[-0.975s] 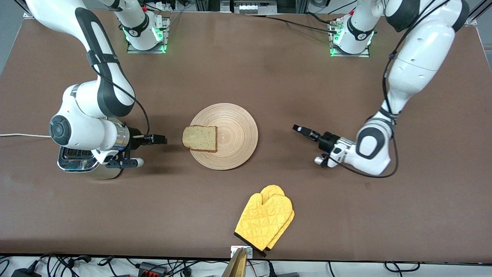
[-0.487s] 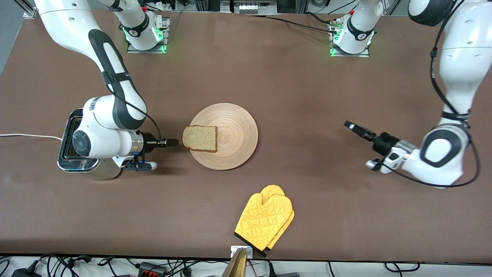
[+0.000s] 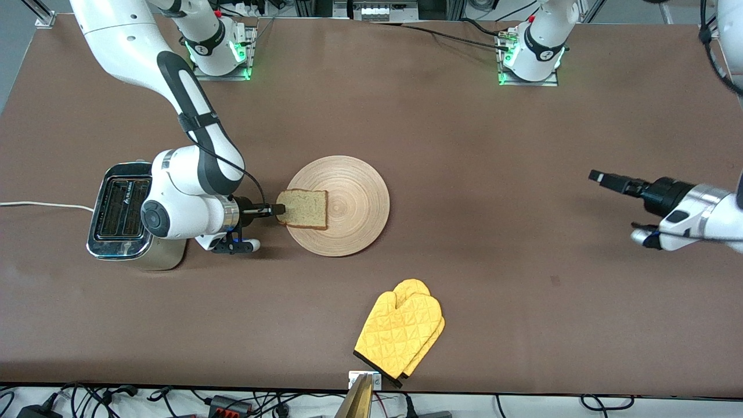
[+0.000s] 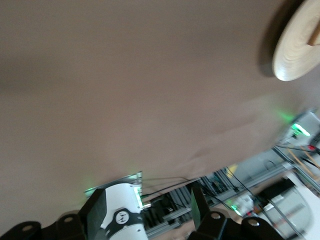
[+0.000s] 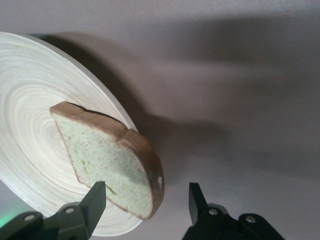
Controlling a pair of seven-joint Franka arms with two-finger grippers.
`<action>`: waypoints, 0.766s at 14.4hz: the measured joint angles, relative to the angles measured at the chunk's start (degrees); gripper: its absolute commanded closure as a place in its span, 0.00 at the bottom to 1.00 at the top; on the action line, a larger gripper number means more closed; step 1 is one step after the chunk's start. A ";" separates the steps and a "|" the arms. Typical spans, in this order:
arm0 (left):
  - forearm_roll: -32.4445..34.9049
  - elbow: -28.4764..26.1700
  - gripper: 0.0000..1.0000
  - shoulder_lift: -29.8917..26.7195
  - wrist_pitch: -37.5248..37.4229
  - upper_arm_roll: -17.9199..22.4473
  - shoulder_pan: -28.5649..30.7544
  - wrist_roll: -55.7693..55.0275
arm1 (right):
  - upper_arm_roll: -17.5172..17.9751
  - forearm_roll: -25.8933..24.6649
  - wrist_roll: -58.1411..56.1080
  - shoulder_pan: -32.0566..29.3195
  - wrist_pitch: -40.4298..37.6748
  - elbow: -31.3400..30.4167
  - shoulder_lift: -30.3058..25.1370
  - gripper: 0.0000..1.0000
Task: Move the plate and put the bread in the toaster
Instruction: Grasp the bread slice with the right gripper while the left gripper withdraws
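Resting flat on the plate (image 3: 348, 197), one slice of bread (image 3: 303, 208) is being carried at the plate's edge toward the right arm's end of the table, its crusted end overhanging the rim and pointing at the toaster (image 3: 123, 217). The bread's long axis is being kept roughly along the table's length, toaster to plate. One toaster is being shown with two slots, both dark, and nothing can be seen inside them; its long axis is being laid across the table's depth, with a white cord (image 3: 35, 204) trailing off. The right gripper (image 3: 280, 210) is being held pointing steeply down above the bread's overhanging end, its jaws parted; whether the bread is being touched cannot be told. The left gripper (image 3: 598, 177) is being held in the air over bare table at the left arm's end, jaws parted and holding nothing. A pair of yellow oven mitts (image 3: 400, 332) is being left nearer the front camera than the plate.
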 measured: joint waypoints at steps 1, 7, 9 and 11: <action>1.64 -0.10 0.15 -2.49 -0.36 0.00 -0.35 -0.93 | 0.00 0.00 -0.19 0.00 0.26 0.00 0.36 0.24; 7.09 -1.97 0.00 -11.49 3.96 -0.39 -0.81 -11.88 | 0.02 4.91 -3.77 0.02 0.41 0.00 1.77 0.34; 7.38 -3.04 0.00 -12.89 5.73 -1.13 -1.09 -12.60 | 0.02 4.95 -3.93 0.02 0.42 0.01 1.99 0.37; 9.79 -7.15 0.00 -15.54 9.06 -2.67 -1.62 -14.18 | 0.03 4.96 -3.98 0.02 0.43 0.01 2.06 0.43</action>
